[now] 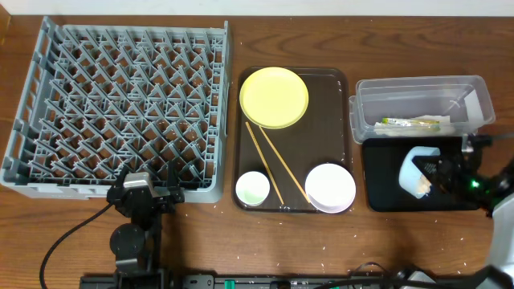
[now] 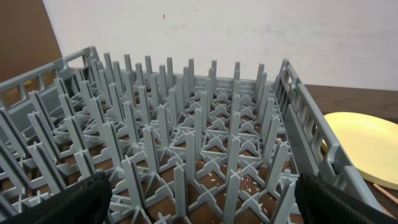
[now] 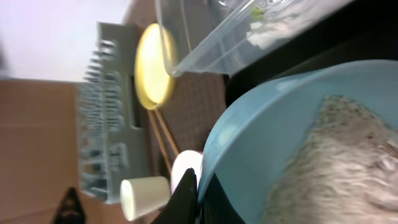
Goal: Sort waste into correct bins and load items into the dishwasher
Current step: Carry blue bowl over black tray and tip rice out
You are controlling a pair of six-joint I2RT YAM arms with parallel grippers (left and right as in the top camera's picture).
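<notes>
My right gripper (image 1: 438, 173) is shut on the rim of the light blue bowl (image 1: 419, 171), which it holds tipped on its side over the black tray (image 1: 385, 193). In the right wrist view the bowl (image 3: 292, 118) fills the right of the frame with whitish food scraps (image 3: 348, 162) inside, and the jaws (image 3: 198, 186) pinch its rim. The clear tub (image 1: 418, 82) holds a wrapper and a green-and-yellow packet (image 1: 409, 123). My left gripper (image 1: 148, 193) stands open at the near edge of the empty grey dish rack (image 1: 120, 104), fingers (image 2: 81, 202) wide apart.
A dark brown serving tray (image 1: 325, 120) between rack and bins carries the yellow plate (image 1: 274, 97), the chopsticks (image 1: 273, 160), the small white cup (image 1: 252, 188) and the white bowl (image 1: 330, 187). Small white crumbs dot the table near its front edge.
</notes>
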